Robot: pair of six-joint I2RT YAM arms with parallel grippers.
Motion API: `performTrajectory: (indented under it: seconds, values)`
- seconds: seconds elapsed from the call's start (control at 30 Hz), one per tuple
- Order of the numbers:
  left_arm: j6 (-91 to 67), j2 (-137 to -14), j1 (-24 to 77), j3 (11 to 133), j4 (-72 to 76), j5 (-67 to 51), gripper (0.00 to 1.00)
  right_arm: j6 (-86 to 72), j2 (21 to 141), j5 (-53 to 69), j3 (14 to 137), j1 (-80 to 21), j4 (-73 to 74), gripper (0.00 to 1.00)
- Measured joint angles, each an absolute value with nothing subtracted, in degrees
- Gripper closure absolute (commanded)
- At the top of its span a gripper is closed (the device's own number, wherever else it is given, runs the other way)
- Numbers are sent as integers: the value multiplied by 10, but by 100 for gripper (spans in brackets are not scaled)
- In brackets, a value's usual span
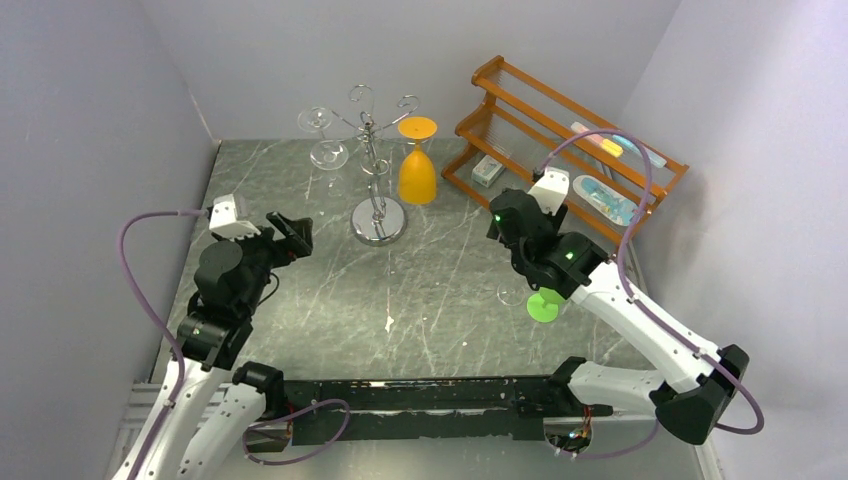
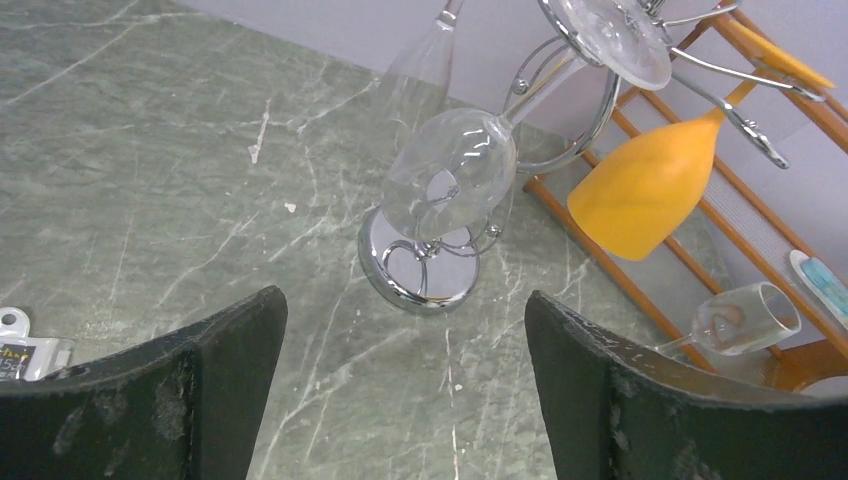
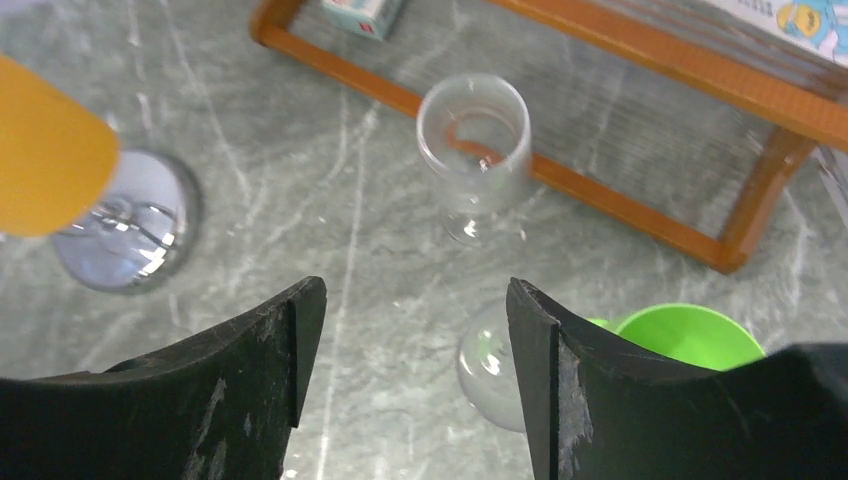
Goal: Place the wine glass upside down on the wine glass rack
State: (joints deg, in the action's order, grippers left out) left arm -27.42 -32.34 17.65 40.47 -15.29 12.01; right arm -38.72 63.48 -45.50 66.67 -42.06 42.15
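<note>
Clear glass (image 2: 452,172) hangs (bowl down) on chrome rack (image 2: 440,287).

The left tool (image 2: 402,305) and right tool (image 3: 415,292) gape, empty

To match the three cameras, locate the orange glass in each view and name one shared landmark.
Top external: orange glass, back centre, hanging upside down.
Left wrist: orange glass, upper right.
Right wrist: orange glass, left edge, cut off.
Shared landmark: round mirrored base, in all three.

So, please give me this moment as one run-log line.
left gripper: open, empty | right gripper: open, by wine glass | wine glass rack: holds clear glass, orange glass
</note>
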Motion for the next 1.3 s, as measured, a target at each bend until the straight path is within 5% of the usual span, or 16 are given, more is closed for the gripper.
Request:
performTrajectory:
  seconds: [0.33, 0.67, 1.0, 1.3]
  values:
    - [-279, -312, 176, 406, -169, 127, 12, -424, 667, -452, 637, -420, 487, 49]
    - [-286, -325, 176, 410, -188, 130, 6, -410, 658, -414, 616, -408, 470, 100]
    - [-318, -319, 176, 439, -229, 165, 3, -375, 616, -298, 612, -406, 420, 100]
    - [-405, -344, 176, 439, -274, 121, 3, -335, 574, -121, 517, -406, 214, 100]
